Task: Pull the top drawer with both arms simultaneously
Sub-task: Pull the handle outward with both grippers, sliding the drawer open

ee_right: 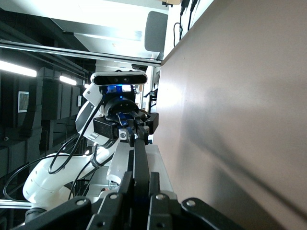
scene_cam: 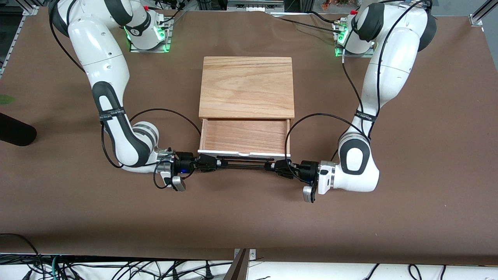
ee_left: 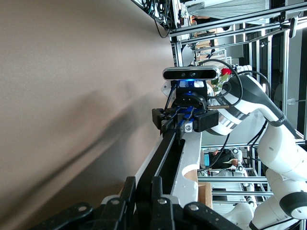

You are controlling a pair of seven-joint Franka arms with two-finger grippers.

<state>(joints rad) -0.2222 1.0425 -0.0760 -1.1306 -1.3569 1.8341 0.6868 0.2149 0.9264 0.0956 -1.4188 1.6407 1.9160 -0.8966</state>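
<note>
A brown mat (scene_cam: 249, 217) covers the table. Tangled cables (scene_cam: 116, 270) crowd its six o'clock edge. A dark rounded object (scene_cam: 15, 134) sits at nine o'clock.

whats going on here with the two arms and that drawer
Two robot arms are working one drawer together. The right gripper and the left gripper are each shut on an end of the thin black handle of the top drawer, reaching in from either end of the table. The drawer is already pulled well out of the wooden cabinet toward the front camera, showing a bare reddish wood inside with nothing in it.
</note>
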